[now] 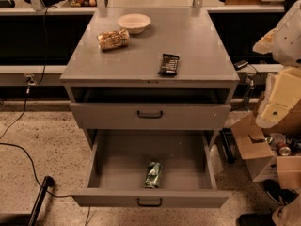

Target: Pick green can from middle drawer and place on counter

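The green can (pixel 153 174) lies on its side near the front middle of the middle drawer (pixel 117 161), which is pulled fully open. The drawer's front panel carries a small dark handle (pixel 149 202). The counter (pixel 197 41) is the grey cabinet top above. My gripper (pixel 275 108) is at the right edge of the view, on the pale arm, well to the right of the cabinet, far from the can and higher than it.
On the counter are a cream bowl (pixel 134 22), a snack packet (pixel 113 39) and a dark candy-bar wrapper (pixel 169 64). The upper drawer (pixel 149 114) is closed. A cardboard box (pixel 256 149) with a reddish can (pixel 283 149) stands on the floor at right. Cables (pixel 23 154) run at left.
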Controlling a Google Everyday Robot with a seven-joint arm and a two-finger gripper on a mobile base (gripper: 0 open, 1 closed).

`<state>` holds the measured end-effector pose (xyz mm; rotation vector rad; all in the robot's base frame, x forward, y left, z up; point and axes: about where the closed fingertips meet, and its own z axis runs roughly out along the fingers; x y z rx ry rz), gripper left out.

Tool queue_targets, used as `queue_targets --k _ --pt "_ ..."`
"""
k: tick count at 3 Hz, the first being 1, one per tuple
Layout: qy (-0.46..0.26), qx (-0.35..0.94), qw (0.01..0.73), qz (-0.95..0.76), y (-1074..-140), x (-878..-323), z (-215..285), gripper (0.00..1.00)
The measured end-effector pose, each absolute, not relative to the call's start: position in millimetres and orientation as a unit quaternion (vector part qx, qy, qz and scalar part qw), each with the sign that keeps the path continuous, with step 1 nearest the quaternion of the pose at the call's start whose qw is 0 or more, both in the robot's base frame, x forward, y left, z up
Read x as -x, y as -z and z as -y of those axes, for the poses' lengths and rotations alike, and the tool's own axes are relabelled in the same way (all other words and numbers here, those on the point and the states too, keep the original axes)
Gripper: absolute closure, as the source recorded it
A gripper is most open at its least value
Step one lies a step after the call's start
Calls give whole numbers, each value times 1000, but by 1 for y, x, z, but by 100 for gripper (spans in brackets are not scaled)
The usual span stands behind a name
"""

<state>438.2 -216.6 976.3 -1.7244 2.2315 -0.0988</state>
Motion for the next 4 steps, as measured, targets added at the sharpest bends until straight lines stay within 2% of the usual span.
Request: queue_targets --k 1,3,4 --pt "35 603 159 -781 -976 -438 217 0" --pt "39 735 115 -668 -894 -467 155 0" --pt "58 760 138 -632 -893 -480 145 0"
